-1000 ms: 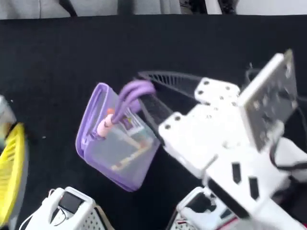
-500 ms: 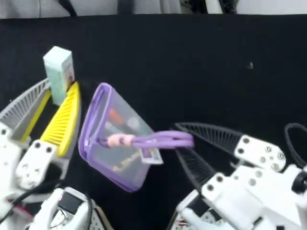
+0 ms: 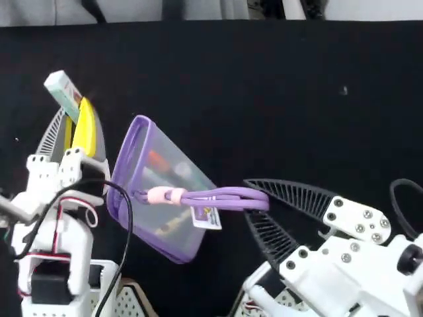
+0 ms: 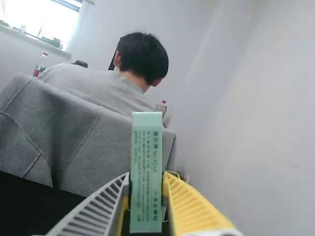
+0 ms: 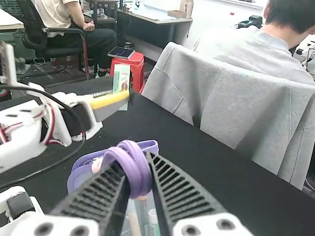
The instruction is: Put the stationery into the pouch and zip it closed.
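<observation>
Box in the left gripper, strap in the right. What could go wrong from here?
1. The left gripper pinches the box by one end, most of it sticking out; it may pivot or slip if it hits the pouch rim.
2. The right gripper holds only the strap, so a push from the box could shove or tip the pouch.

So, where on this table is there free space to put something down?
The black table is bare along its far side, beyond the pouch and the right gripper. The near side is crowded: left gripper with the green box, pouch, strap.
</observation>
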Motion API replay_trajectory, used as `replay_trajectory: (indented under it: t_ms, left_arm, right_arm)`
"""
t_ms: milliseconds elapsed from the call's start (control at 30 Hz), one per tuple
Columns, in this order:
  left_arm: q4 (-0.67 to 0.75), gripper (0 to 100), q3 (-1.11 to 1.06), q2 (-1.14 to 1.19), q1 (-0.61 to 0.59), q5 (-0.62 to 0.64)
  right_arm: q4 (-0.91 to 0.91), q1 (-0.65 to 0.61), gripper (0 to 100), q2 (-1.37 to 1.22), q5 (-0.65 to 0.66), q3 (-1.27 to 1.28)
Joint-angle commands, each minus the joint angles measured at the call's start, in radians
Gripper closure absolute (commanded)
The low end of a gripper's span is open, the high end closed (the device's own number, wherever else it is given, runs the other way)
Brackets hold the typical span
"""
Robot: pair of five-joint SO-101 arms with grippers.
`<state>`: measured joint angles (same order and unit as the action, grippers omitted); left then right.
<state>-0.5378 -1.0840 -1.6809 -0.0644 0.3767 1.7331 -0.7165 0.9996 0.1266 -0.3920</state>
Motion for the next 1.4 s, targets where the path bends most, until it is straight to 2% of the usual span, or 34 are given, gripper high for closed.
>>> replay_trajectory:
  t_ms: [0, 100, 267, 367, 467, 1100, 1367]
  left_arm:
    - [0.029, 97, -0.024, -0.017, -0.018, 0.091]
    - [0.026, 97, -0.035, -0.017, 0.041, 0.118]
    - [-0.066, 97, 0.004, -0.034, 0.199, 0.12]
    - [-0.075, 97, -0.022, -0.091, 0.24, 0.117]
    - [-0.075, 97, -0.056, -0.152, 0.255, 0.115]
    - [-0.083, 97, -0.255, -0.137, 0.289, 0.114]
    - [-0.083, 97, -0.277, -0.137, 0.332, 0.114]
  right_arm:
    - [0.029, -0.008, 98.8, 0.005, 0.012, 0.002]
    - [0.029, -0.008, 98.8, 0.022, 0.012, 0.004]
    - [0.029, -0.006, 98.8, 0.058, 0.012, 0.01]
    - [0.028, -0.006, 98.8, 0.068, 0.012, 0.053]
    - [0.026, -0.006, 98.8, 0.07, 0.014, 0.085]
    - [0.018, -0.005, 98.8, 0.071, 0.014, 0.085]
    - [0.012, 0.124, 98.8, 0.151, 0.014, 0.085]
